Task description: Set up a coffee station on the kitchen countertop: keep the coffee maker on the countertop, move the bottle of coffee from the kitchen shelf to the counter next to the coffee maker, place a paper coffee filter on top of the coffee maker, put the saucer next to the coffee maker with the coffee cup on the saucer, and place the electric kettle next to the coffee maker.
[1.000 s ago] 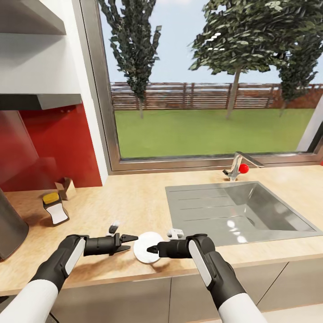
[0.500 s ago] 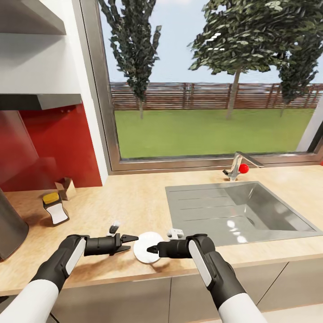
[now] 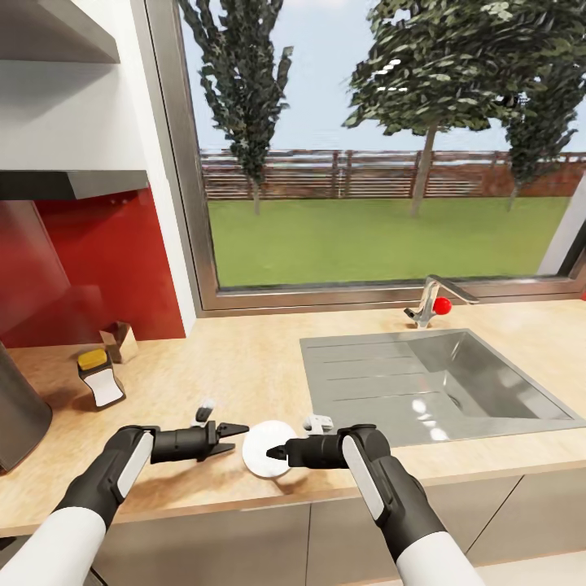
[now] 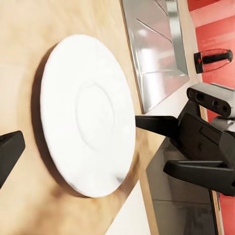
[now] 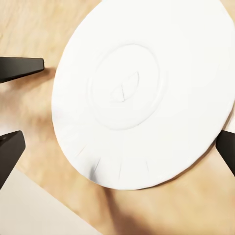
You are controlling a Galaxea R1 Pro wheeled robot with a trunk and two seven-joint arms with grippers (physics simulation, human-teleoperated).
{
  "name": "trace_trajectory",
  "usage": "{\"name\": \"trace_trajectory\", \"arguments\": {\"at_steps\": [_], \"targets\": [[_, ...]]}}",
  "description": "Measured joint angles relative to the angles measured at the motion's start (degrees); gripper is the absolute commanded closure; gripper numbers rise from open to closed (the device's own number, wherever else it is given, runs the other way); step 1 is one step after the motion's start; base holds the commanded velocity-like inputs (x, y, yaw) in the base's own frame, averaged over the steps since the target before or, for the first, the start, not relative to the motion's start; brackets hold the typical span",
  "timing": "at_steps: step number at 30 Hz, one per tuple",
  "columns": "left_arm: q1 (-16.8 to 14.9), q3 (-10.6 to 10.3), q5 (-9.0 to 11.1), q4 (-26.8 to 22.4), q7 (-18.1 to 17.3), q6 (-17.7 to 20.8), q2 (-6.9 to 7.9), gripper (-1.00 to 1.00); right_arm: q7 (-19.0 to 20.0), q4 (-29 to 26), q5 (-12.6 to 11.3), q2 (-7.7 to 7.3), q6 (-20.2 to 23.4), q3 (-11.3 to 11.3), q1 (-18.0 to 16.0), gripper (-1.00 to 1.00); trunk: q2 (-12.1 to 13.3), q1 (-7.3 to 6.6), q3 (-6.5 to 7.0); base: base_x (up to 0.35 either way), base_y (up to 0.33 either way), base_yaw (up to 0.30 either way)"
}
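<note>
Saucer [image 3: 266,446] lying flat on counter [image 3: 244,366] near front edge, no cup on it yet. Left gripper [image 3: 234,435] and right gripper [image 3: 275,452] both open beside it, holding nothing. Bottle [image 3: 99,377] already on counter, well apart. Probably most steps left.

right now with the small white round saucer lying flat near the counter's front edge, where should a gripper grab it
By the thin rim. The small white round saucer lies flat on the light-wood countertop, so only its raised edge offers a pinch. Likely best from the robot's right, low and level: the right gripper is open at that edge.
</note>
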Motion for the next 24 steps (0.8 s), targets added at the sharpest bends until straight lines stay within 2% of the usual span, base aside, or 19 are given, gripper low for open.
{"name": "trace_trajectory", "arguments": {"at_steps": [5, 14, 19, 24], "targets": [[0.0, 0.18, -0.17, 0.0, 0.25, 0.0, -0.03, -1.0, -0.01, -0.01, 0.01, 0.0, 0.01, 0.0, 0.0, -1.0, 0.0, 0.0, 0.0, 0.0, 0.0, 0.0], [0.0, 0.23, 0.51, -0.01, 4.23, 0.12, -0.26, -1.0, -0.06, 0.68, -0.18, 0.0, 0.2, 0.0, 0.0, -1.0, -0.01, -0.02, 0.0, 0.061, 0.0, 0.0], [0.0, 0.22, 0.71, -0.01, 4.63, 0.22, -0.41, -1.0, -0.06, 3.16, -0.02, 0.0, -0.02, -0.04, -0.01, -1.0, -0.01, 0.0, 0.01, 0.106, 0.0, 0.0], [-0.01, 0.23, 0.68, 0.01, 4.7, 0.13, -0.59, -1.0, -0.1, 3.25, 0.16, 0.0, 0.17, -0.03, 0.02, -1.0, 0.01, 0.0, 0.0, 0.015, 0.0, 0.0]]}}
